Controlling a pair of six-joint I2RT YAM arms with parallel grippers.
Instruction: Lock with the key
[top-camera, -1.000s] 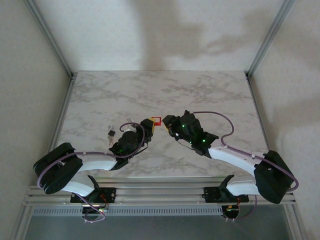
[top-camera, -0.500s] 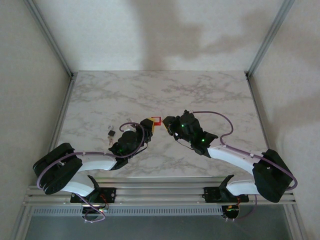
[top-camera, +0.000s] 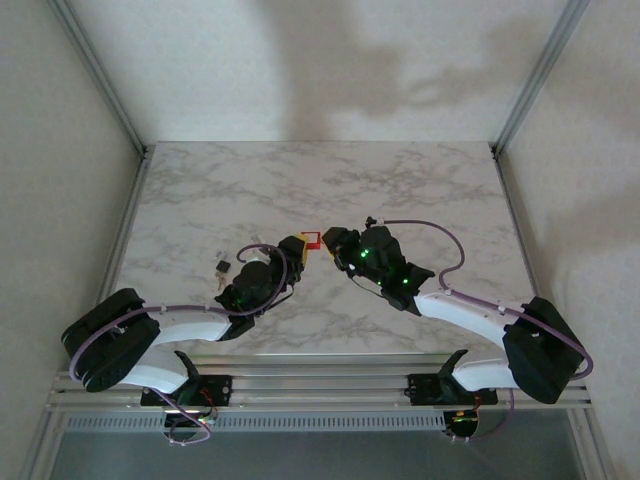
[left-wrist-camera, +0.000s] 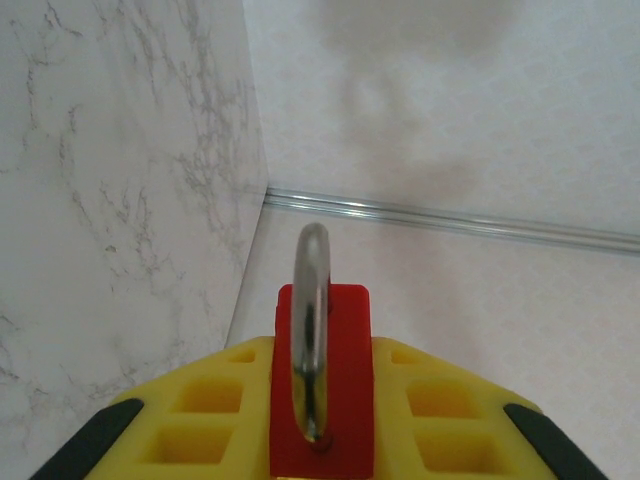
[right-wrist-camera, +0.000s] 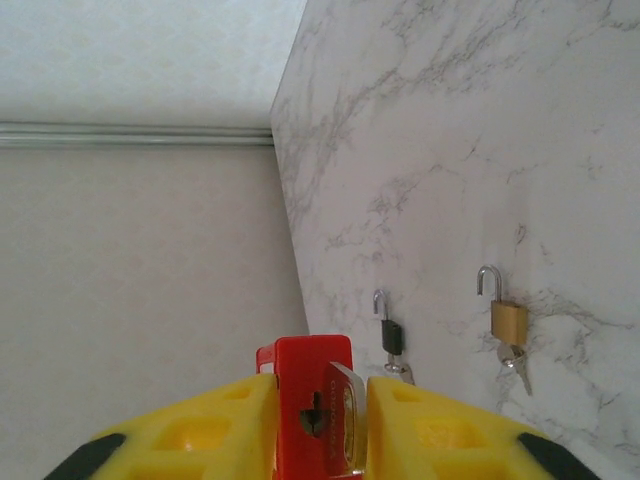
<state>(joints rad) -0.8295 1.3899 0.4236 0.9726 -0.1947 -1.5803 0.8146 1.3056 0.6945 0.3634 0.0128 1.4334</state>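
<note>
The left jaws are clamped on the red padlock (left-wrist-camera: 345, 410). Its body is wedged between the yellow fingers (left-wrist-camera: 210, 405), and its steel shackle (left-wrist-camera: 312, 300) shows edge-on, pointing back toward the wrist. Seen from above, the lock sits over the middle of the marble table (top-camera: 420, 190), right where the two arms meet nose to nose.

The right jaws stand somewhat apart around the lock's keyhole face (the dark slot is plain in the right wrist view). A flat silvery piece, probably the key (right-wrist-camera: 346, 425), sits between that arm's fingers (right-wrist-camera: 430, 425). It lies against the red body, just beside the slot. Whether those jaws actually press on it I cannot tell.

Off to the left on the table lie two more padlocks, well apart from the red one. One is a small black padlock (right-wrist-camera: 392, 336) and the other a brass padlock (right-wrist-camera: 508, 320) with its shackle swung open. Each has keys at its base.
</note>
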